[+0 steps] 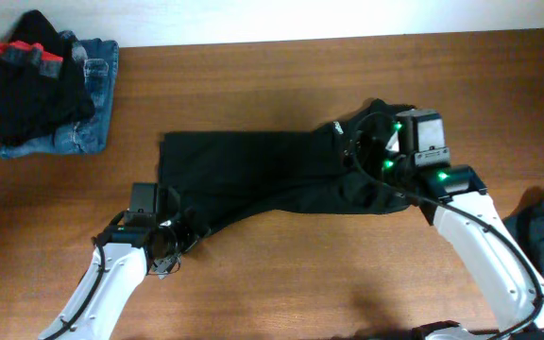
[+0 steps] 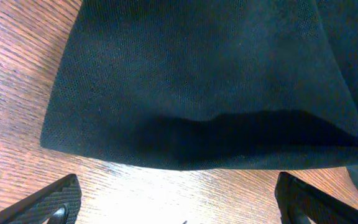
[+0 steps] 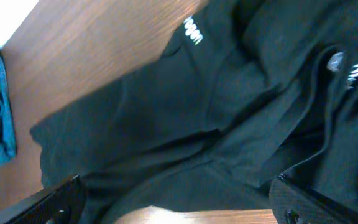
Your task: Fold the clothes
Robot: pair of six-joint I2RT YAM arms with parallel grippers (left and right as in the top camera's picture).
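Jaws of the left gripper (image 2: pixel 179 200) gape wide over grainy wooden worktop (image 1: pixel 300 274) at the near hem of the limp, fine-knit black top (image 1: pixel 253 175), whose rumpled collar end lies mid-worktop under the equally wide right gripper (image 3: pixel 179 202), with a lumpy denim-and-black heap of clothes (image 1: pixel 41 94) at the far left corner.

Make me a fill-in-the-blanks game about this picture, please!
The black top lies on a table made of ____.
The left hand and the right hand are both ____.
In the corner pile, the blue jeans lie ____ the black clothes.
Missing words: wood; open; under.
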